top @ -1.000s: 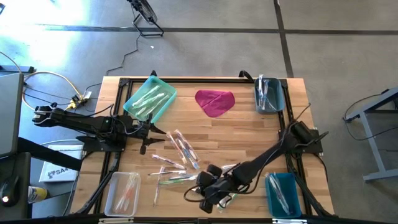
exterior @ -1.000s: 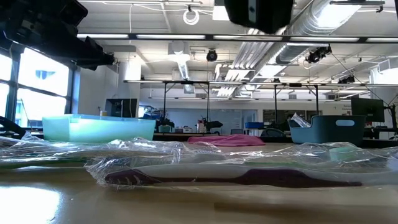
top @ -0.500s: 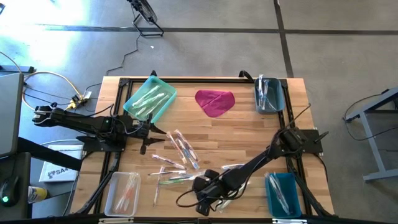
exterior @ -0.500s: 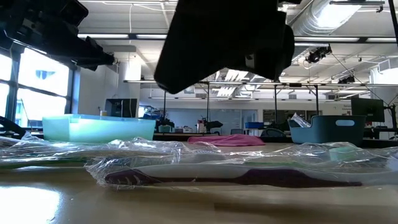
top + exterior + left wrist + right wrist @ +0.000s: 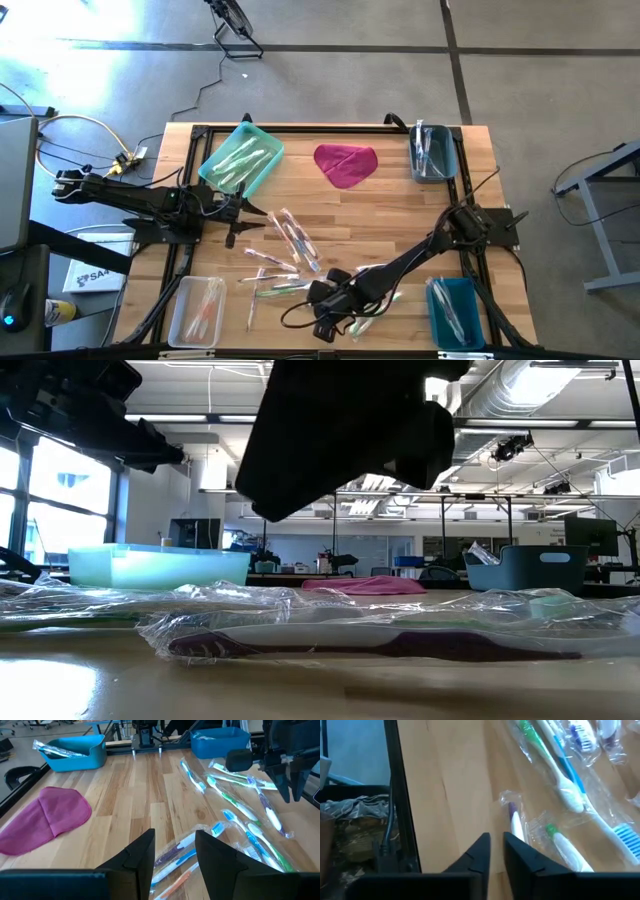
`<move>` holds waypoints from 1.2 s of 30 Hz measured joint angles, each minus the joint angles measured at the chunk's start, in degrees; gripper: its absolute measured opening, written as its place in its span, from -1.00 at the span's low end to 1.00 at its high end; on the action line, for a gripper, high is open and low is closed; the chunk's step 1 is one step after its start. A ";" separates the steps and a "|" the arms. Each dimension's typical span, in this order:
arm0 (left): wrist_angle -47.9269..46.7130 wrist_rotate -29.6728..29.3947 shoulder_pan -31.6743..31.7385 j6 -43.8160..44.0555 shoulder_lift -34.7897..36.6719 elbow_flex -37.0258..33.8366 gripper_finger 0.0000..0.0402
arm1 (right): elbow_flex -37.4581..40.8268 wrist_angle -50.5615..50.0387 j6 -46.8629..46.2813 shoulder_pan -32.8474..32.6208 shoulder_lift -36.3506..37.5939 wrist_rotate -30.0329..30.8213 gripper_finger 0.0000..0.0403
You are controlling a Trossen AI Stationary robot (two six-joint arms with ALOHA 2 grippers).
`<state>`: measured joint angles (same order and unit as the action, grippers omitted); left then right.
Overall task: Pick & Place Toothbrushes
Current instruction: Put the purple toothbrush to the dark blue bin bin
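While wrapped toothbrushes (image 5: 285, 245) littered the table, four plastic bins, mint (image 5: 241, 157), clear (image 5: 196, 309) and two blue (image 5: 434, 152), held more; left gripper (image 5: 246, 211) jaws spread, right gripper (image 5: 496, 851) jaws slightly parted, empty.

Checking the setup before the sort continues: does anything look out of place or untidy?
Yes: wrapped toothbrushes lie scattered at mixed angles on the table between the bins. A flat magenta cloth sits apart from them, near the far edge.
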<state>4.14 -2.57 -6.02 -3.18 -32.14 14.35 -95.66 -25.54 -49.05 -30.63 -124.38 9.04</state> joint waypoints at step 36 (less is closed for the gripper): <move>-0.83 0.00 0.00 0.04 0.00 0.00 -0.32 | 0.02 5.47 7.29 -0.20 -3.32 0.74 -0.40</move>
<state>3.31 -2.57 -6.02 -3.14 -32.14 14.35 -95.64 -20.07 -41.76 -30.84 -127.70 9.78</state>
